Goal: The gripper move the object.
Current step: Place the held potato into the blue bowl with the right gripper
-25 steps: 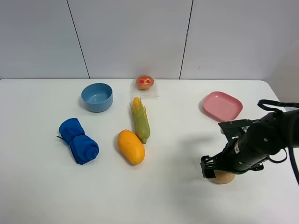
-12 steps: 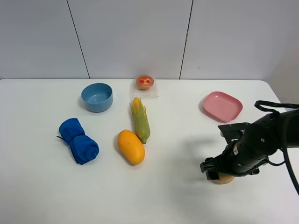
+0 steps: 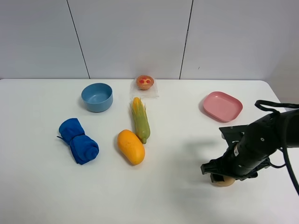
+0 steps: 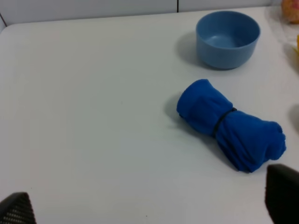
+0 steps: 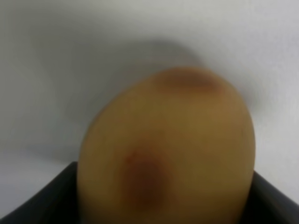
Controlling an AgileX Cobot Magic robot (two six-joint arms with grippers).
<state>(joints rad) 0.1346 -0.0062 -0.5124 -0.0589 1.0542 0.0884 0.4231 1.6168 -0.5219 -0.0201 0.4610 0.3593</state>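
Note:
The object, a round tan-orange peach (image 3: 224,181), lies on the white table at the front right. My right gripper (image 3: 218,177) is down over it and hides most of it. In the right wrist view the peach (image 5: 168,144) with its reddish dimple fills the frame, and the black fingers (image 5: 42,198) show at both of its sides; the right gripper (image 5: 163,200) is still closing on it. The peach still rests on the table. My left gripper (image 4: 149,205) is open and empty, out of the exterior view, near the blue cloth.
A pink plate (image 3: 223,106) lies behind the right arm. A mango (image 3: 131,146), a corn cob (image 3: 140,119), a tart (image 3: 145,82), a blue bowl (image 3: 97,97) and a rolled blue cloth (image 3: 78,140) lie to the left; bowl (image 4: 227,32) and cloth (image 4: 231,123) show in the left wrist view.
My right gripper has come down a little lower over the peach, hiding more of it. Nothing else has moved.

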